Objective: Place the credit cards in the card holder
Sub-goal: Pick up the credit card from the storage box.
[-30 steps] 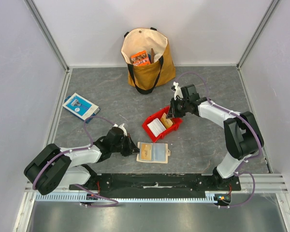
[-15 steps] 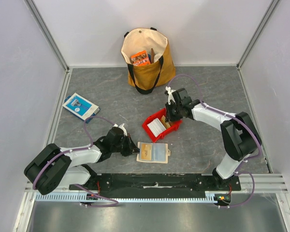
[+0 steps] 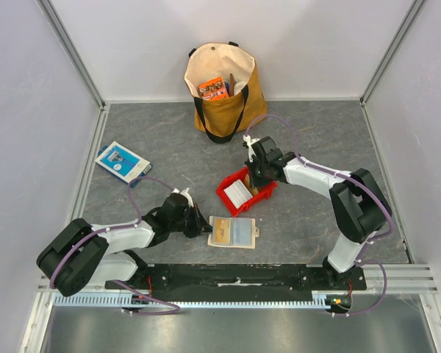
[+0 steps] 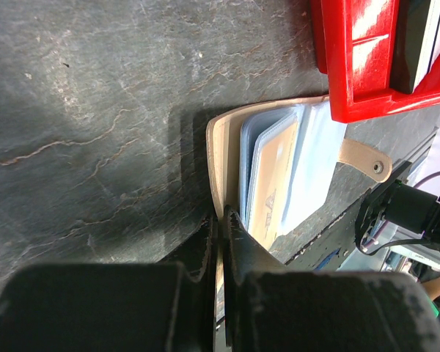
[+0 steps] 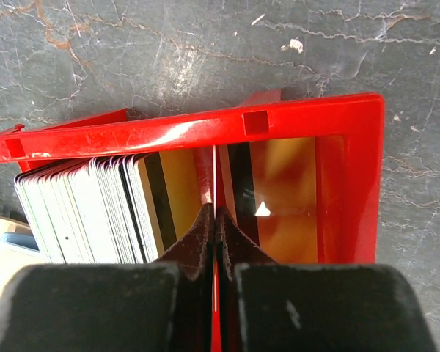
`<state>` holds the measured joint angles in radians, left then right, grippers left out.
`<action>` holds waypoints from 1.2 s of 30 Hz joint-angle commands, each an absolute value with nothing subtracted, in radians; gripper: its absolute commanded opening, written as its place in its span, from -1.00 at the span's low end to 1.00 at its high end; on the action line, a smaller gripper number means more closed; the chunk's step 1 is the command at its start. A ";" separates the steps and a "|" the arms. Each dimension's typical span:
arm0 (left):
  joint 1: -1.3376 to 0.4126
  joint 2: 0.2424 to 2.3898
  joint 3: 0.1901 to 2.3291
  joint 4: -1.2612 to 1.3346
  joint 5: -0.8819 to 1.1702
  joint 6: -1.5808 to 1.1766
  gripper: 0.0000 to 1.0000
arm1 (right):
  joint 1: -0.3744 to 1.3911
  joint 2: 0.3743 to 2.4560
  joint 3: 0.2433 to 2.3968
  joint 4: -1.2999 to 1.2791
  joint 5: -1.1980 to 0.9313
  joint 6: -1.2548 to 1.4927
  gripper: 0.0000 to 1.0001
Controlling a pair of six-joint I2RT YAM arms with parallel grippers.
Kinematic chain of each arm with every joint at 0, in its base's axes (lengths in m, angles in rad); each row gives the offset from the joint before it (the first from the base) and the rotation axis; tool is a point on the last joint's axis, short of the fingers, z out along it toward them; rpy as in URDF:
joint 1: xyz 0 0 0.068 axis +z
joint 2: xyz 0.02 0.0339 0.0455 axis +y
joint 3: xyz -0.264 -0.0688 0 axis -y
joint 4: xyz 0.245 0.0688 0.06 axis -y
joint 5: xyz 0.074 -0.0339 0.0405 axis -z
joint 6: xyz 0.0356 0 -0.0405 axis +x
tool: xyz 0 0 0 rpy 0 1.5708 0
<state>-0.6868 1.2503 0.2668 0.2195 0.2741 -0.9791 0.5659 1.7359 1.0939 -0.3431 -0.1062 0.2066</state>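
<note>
The beige card holder point(image 3: 235, 232) lies open near the table's front, with clear sleeves and a tan card showing inside point(image 4: 275, 176). My left gripper point(image 3: 201, 225) is shut on its left beige flap point(image 4: 218, 147), fingertips at the flap's edge point(image 4: 221, 214). The credit cards point(image 3: 237, 193) stand as a pale stack in the left part of a red tray point(image 5: 205, 128). An orange-brown card point(image 5: 290, 198) lies in its right part. My right gripper point(image 3: 255, 179) is over the tray, shut on one thin card seen edge-on between the fingertips point(image 5: 215, 214).
A tan tote bag point(image 3: 222, 88) stands at the back centre with an orange packet point(image 3: 214, 88) inside. A blue-and-white flat box point(image 3: 122, 162) lies at the left. The holder's snap tab point(image 4: 363, 158) points to the right.
My right gripper has moved down a little over the tray's middle. The left gripper and card holder have not moved.
</note>
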 commanded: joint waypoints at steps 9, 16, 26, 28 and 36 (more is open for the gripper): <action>-0.689 1.266 0.245 0.166 0.252 -0.922 -0.97 | 0.571 1.706 1.173 -0.457 0.184 0.080 -1.00; -0.690 1.246 0.232 0.166 0.258 -0.922 -0.97 | 0.546 1.716 1.206 -0.457 0.231 0.014 -1.00; -0.689 1.232 0.221 0.172 0.262 -0.925 -0.96 | 0.502 1.660 1.235 -0.456 0.161 -0.002 -1.00; -0.689 1.226 0.218 0.172 0.264 -0.927 -0.97 | 0.502 1.609 1.244 -0.468 0.127 0.032 -1.00; -0.689 1.175 0.206 0.166 0.270 -0.946 -0.96 | 0.503 1.378 1.163 -0.442 -0.081 0.193 -1.00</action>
<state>-0.6868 1.2011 0.2295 0.2264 0.2733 -0.9791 0.5018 1.5097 1.1862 -0.4782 0.0669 0.0895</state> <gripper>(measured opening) 0.039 0.010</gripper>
